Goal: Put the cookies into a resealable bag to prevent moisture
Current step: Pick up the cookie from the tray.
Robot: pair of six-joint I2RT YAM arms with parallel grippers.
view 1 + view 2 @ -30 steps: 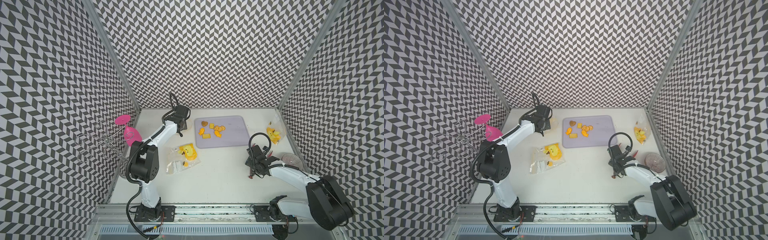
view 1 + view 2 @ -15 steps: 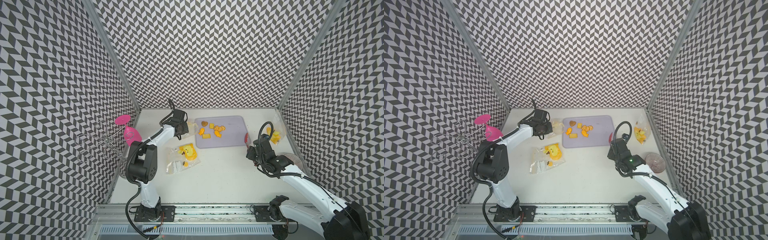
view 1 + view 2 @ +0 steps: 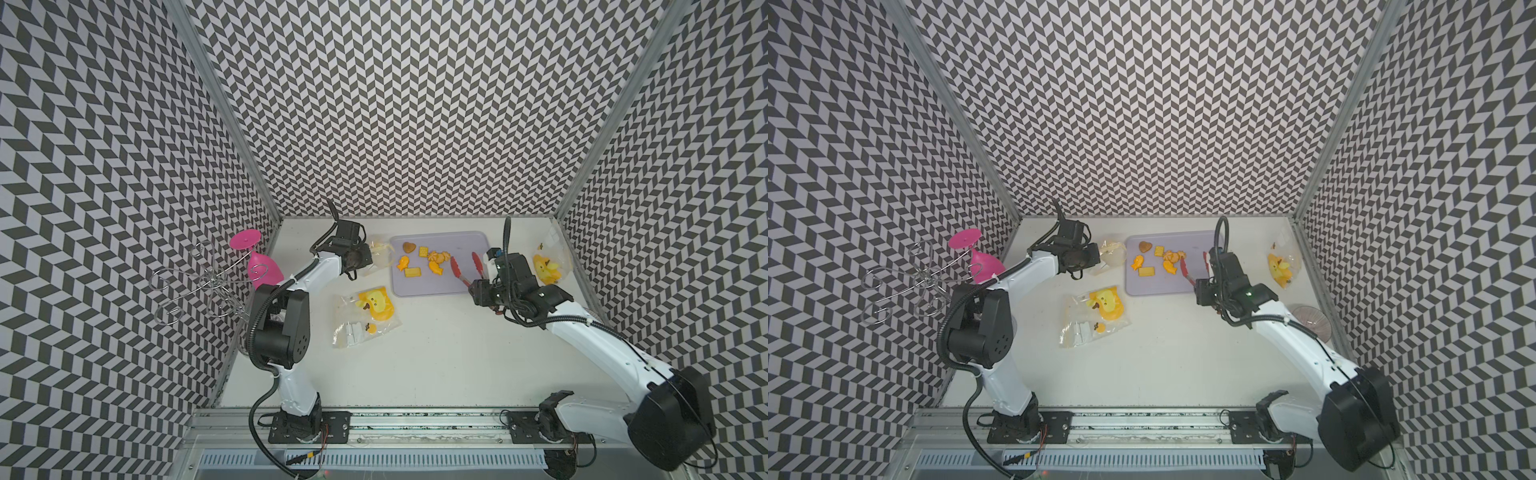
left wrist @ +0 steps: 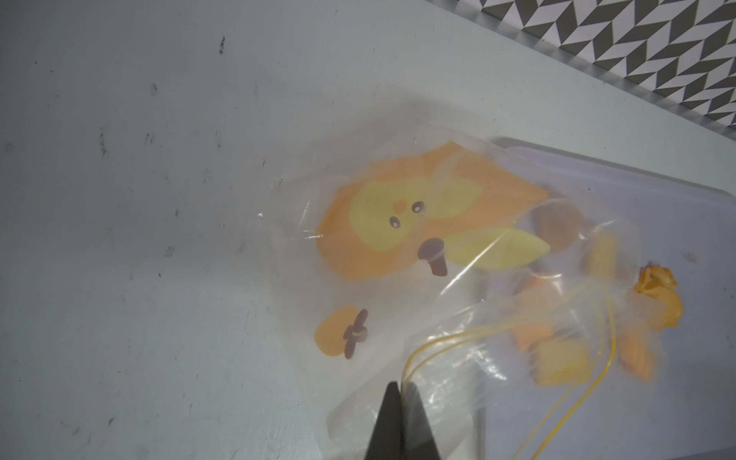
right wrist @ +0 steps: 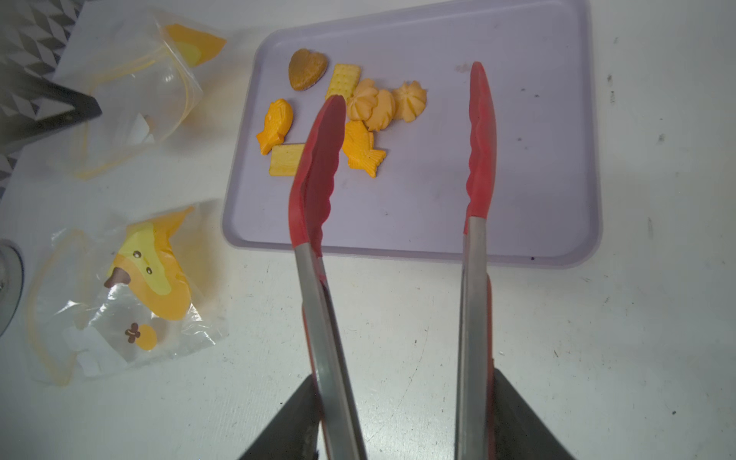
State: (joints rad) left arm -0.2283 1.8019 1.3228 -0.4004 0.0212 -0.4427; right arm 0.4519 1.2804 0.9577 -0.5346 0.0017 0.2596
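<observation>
Left gripper (image 4: 399, 414) pinches the clear, crinkled bag (image 4: 382, 278). Right gripper (image 5: 404, 398) clamps red-tipped steel tongs (image 5: 476, 159) near moulded orange cookies (image 5: 376, 109) on a smooth lilac tray (image 5: 537, 179).

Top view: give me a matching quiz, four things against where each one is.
Things
1. tongs
2. cookies
3. pink glass
4. bag at the short edge of the lilac tray

Places
A. hanging on the wire rack
B. pinched in the left gripper
C. lying on the lilac tray
D. held by the right gripper, tips apart over the tray

Pairs: 1-D, 2-C, 3-A, 4-B
</observation>
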